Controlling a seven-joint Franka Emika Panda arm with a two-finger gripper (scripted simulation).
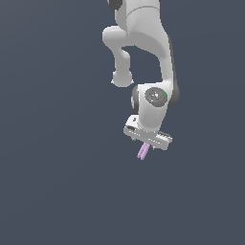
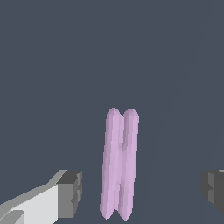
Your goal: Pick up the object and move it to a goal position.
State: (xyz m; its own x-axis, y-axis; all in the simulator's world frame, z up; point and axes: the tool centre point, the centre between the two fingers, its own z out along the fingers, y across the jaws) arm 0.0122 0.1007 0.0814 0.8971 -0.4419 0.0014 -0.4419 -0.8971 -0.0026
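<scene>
The object [image 2: 119, 162] is a small pale lilac-pink bar with a lengthwise groove, like two thin sticks joined. In the wrist view it lies between the fingers of my gripper [image 2: 142, 190]. The jaws stand wide apart, and there is a clear gap between the bar and each dark grey pad [image 2: 72, 192]. The bar sits closer to that pad than to the other. In the exterior view the object [image 1: 142, 152] sticks out just below my gripper [image 1: 146, 143], which points downward over it. The gripper is open and holds nothing.
The white arm [image 1: 143, 43] reaches down from the top of the exterior view. All around is a uniform dark blue-grey surface [image 1: 57, 182] with no other objects, edges or goal marker in view.
</scene>
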